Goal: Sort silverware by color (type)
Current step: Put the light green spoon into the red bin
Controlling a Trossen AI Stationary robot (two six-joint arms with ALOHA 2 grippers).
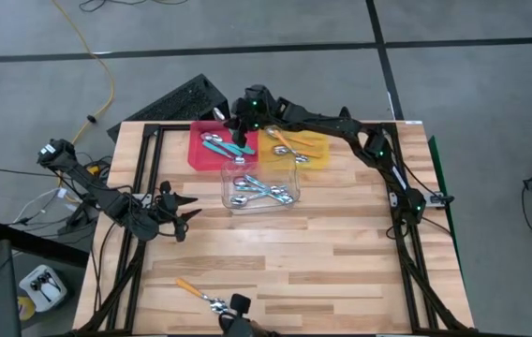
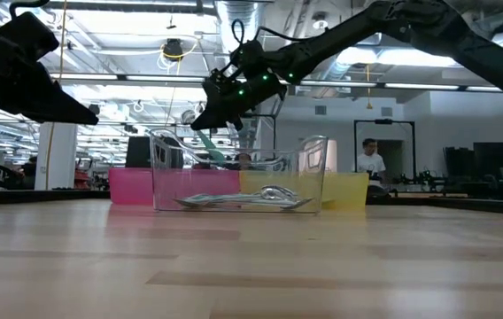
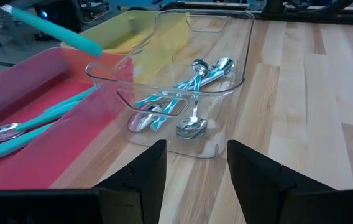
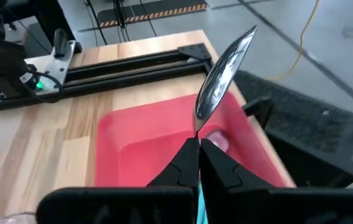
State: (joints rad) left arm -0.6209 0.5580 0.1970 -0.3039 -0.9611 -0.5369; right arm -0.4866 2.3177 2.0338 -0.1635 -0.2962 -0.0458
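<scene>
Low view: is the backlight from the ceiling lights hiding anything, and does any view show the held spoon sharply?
Low view: bright ceiling lights leave both arms as dark silhouettes; spoons in the clear tray read only as glints. Right wrist view: the right gripper pinches the teal spoon, its bowl sharp with a bright reflection. Left wrist view: the left gripper is open, and the spoon's handle is blurred.

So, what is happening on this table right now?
The right gripper holds a teal spoon above the red tray, where other teal spoons already lie. The yellow tray holds orange-handled spoons, and the clear tray holds pale blue ones. The left gripper waits open at the table's left side. One orange spoon lies unsorted near the front edge.
</scene>
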